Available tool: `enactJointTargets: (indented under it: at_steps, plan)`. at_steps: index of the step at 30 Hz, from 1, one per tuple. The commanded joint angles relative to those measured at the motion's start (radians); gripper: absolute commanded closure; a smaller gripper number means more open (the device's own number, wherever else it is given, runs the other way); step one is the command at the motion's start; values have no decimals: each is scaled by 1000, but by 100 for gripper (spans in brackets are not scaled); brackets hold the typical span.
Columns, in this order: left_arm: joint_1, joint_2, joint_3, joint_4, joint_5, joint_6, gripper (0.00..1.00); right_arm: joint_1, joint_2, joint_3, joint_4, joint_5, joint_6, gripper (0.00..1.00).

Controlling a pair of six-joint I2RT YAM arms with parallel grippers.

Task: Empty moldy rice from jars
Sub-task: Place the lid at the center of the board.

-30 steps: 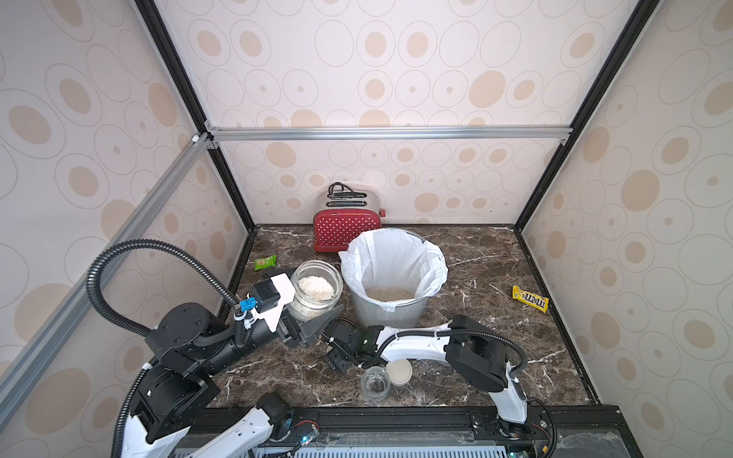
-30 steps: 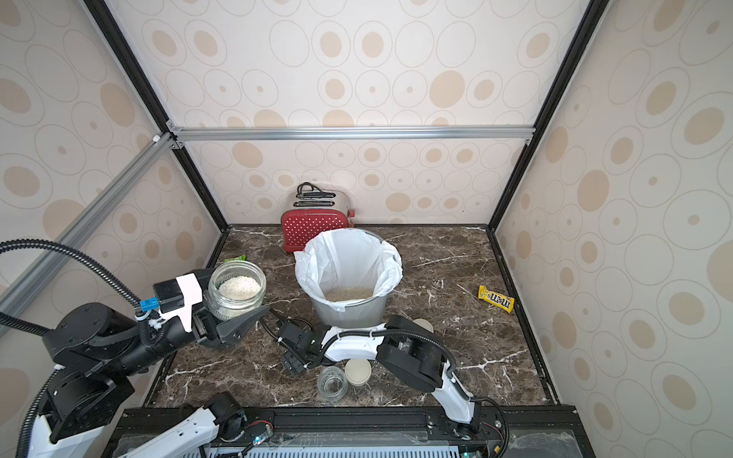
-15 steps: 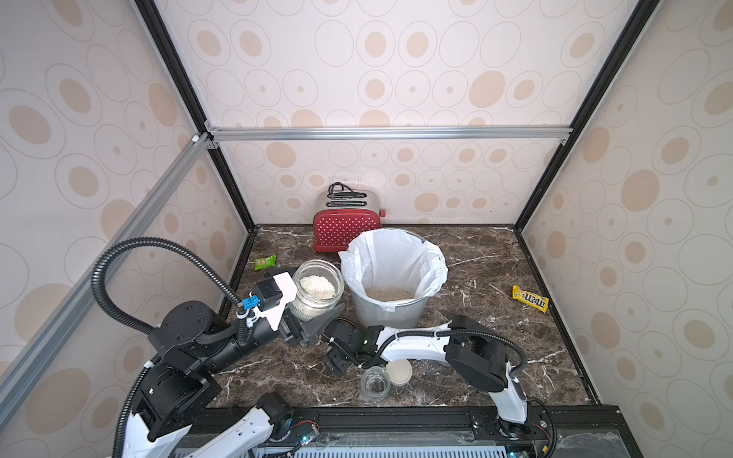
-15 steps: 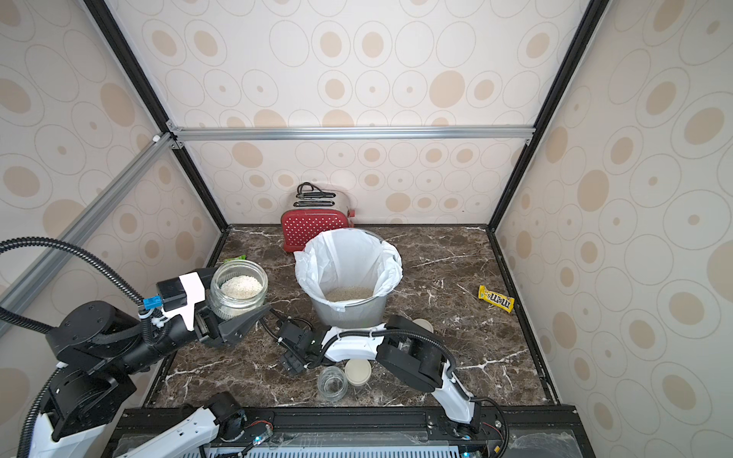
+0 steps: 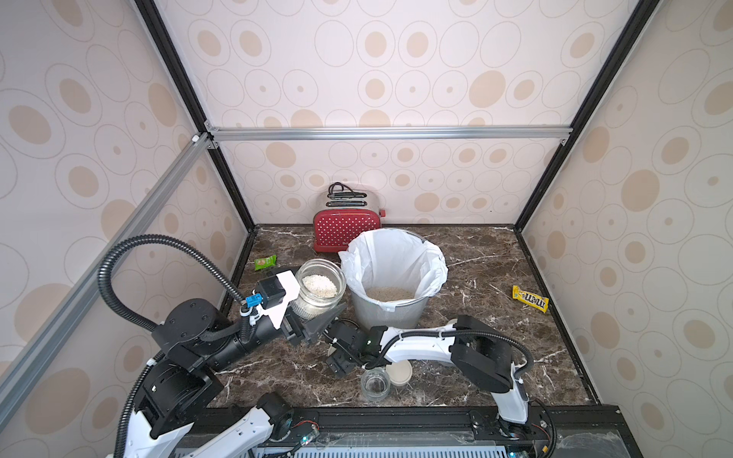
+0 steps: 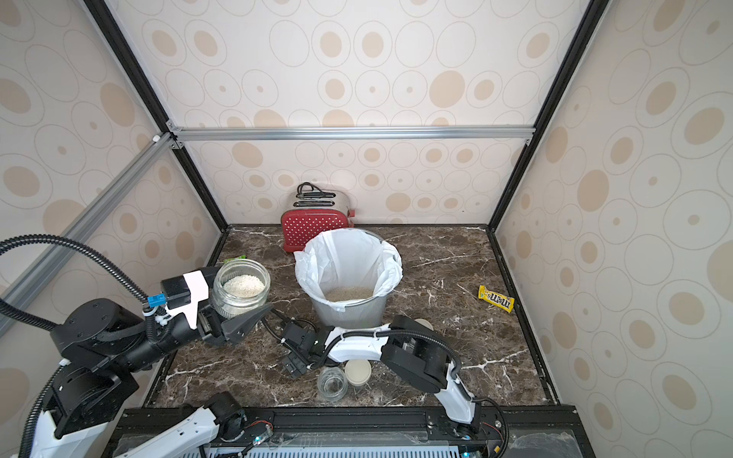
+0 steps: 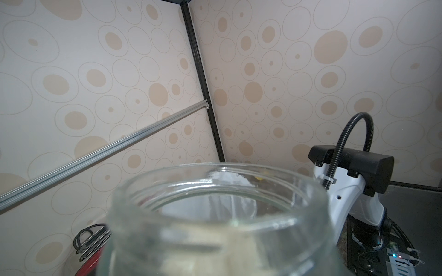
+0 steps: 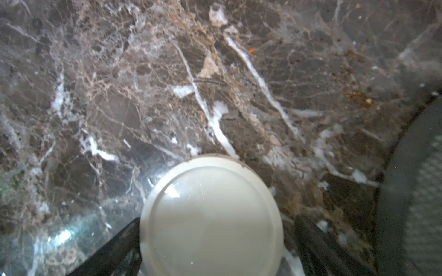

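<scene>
Currently two jars are showing, both squat, clear glass and lidless. The left gripper (image 5: pixel 315 313) is clamping its fingers (image 5: pixel 322 322) on the filled jar (image 5: pixel 320 287) and holding it just beside the bin (image 5: pixel 384 317), on the robot's left of it. That jar is standing upright, its long axis vertical and its open mouth pointing up. The moldy rice (image 5: pixel 319 285) inside is lying as a pale, off-white grainy heap part-way up the glass, with no mould to be seen on it. A second heap of rice (image 5: pixel 390 294), more beige, is lying at the bottom of the bin's white liner.

The empty jar (image 5: pixel 375 384) is standing upright near the front edge of the table (image 5: pixel 496 257), mouth up, with one cream lid (image 5: pixel 398 372) lying flat just beside it. In the right wrist view a second lid (image 8: pixel 211 210), round and cream, is lying flat on the table between the fingers (image 8: pixel 114 248) of the right gripper (image 8: pixel 216 227). Those fingers are standing apart, with a gap showing on one side of the lid.

One red toaster (image 5: pixel 347 234) is standing at the back, and one green packet (image 5: pixel 265 261) and one yellow candy packet (image 5: pixel 530 298) are lying well apart on the table.
</scene>
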Motion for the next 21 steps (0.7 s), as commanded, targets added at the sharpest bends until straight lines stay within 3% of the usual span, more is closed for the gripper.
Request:
enactJointTargets:
  at_steps: [1,11,21]
  plan:
    - [0,2,35,68,12,1,55,18,-94,-13,-35,23,-8,0]
    - [1,18,43,73,20,2,55,117,-268,-100,-80,37,-16,1]
    - [0,61,58,101,42,4,55,167,-682,-353,-62,50,86,1]
